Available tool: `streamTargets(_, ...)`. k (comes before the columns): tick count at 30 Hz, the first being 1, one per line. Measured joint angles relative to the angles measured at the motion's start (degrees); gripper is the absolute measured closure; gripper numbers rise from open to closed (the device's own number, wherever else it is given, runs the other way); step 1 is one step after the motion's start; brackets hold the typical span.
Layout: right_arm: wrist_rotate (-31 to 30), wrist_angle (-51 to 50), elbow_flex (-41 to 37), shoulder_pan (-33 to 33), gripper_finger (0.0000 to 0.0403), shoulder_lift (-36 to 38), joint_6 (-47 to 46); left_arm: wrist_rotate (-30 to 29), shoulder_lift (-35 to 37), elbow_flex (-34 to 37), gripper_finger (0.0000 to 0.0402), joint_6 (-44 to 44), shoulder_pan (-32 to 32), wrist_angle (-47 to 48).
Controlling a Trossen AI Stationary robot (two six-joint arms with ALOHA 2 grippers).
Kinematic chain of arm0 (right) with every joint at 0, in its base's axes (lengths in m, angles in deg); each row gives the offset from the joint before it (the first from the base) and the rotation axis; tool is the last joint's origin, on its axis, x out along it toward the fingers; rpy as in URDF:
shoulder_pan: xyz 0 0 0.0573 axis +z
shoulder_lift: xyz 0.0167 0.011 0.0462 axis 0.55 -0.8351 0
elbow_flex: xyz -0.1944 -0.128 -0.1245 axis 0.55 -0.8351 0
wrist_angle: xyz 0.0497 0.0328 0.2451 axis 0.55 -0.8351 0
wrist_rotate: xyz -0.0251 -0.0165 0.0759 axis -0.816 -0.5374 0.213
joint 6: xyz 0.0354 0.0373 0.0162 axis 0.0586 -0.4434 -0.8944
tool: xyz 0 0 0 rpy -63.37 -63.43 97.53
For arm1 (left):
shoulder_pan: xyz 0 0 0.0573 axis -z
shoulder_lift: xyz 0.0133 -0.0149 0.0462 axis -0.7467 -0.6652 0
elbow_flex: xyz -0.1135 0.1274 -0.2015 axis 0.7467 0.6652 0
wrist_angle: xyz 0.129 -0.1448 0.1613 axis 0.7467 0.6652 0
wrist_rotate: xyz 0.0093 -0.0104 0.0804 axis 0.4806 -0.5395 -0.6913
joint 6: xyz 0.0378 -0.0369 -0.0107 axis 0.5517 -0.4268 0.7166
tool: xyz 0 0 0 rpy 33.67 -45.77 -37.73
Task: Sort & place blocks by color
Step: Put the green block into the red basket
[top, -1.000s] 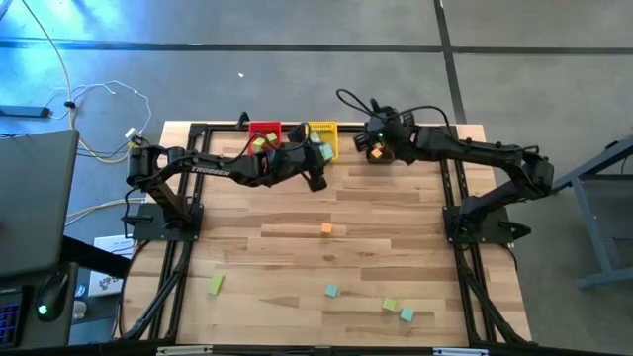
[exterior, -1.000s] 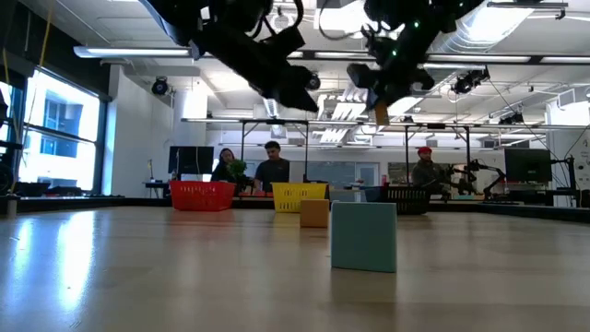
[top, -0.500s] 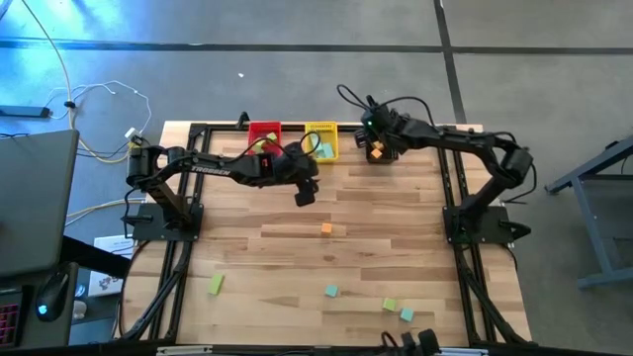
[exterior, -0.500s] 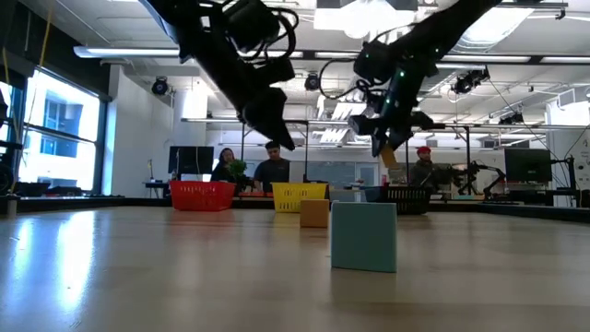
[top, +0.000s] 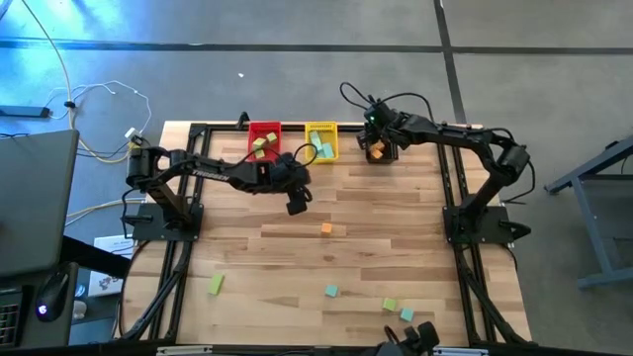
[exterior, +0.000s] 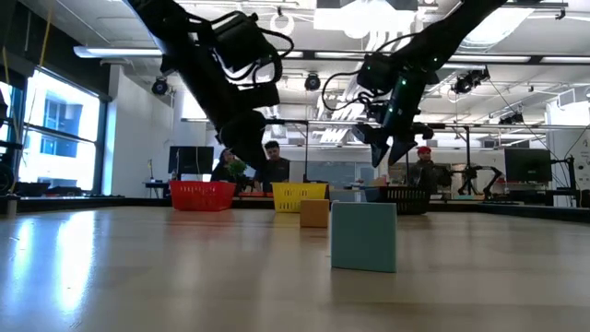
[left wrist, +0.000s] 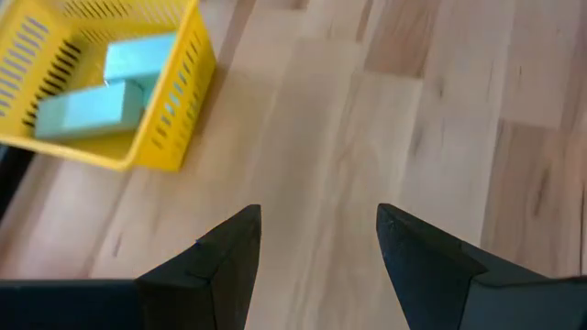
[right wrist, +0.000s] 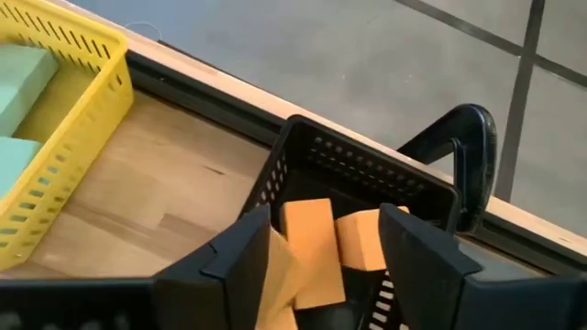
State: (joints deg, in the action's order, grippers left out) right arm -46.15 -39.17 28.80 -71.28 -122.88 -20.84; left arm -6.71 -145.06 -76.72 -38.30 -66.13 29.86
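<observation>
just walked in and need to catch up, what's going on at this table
Two robot arms are sorting small blocks into bins by color. The right gripper hangs open over the black bin, which holds orange blocks. The left gripper is open and empty over bare table beside the yellow bin holding teal blocks. Several blocks remain loose on the table.

Ceiling lights glare white in the low view, with daylight from a window at the side, so both arms read as dark silhouettes. The bench is evenly lit from above, its shadows soft. The nearest teal block looks slightly soft.
</observation>
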Motion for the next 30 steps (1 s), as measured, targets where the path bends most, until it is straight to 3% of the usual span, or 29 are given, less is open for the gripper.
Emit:
streamTargets(9, 8.5, -2.1, 0.0, 1.7, 0.0194, 5.8, -2.0, -1.2, 0.0, 0.6, 0.02, -1.3, 1.5, 3.3)
streamTargets(14, 13.7, -9.4, 0.0, 6.0, 0.0199, 10.7, -4.2, -2.0, 0.0, 0.6, 0.02, -1.3, 2.3, 3.3)
streamTargets(22, 17.1, -23.1, 0.0, 16.8, 0.0199, 15.4, -11.0, -2.2, 0.0, 0.6, 0.02, -1.3, 2.5, 3.4)
streamTargets(30, 17.3, -27.7, 0.0, 30.3, 0.0199, 16.0, -17.3, -2.2, 0.0, 0.6, 0.02, -2.9, 2.5, 3.4)
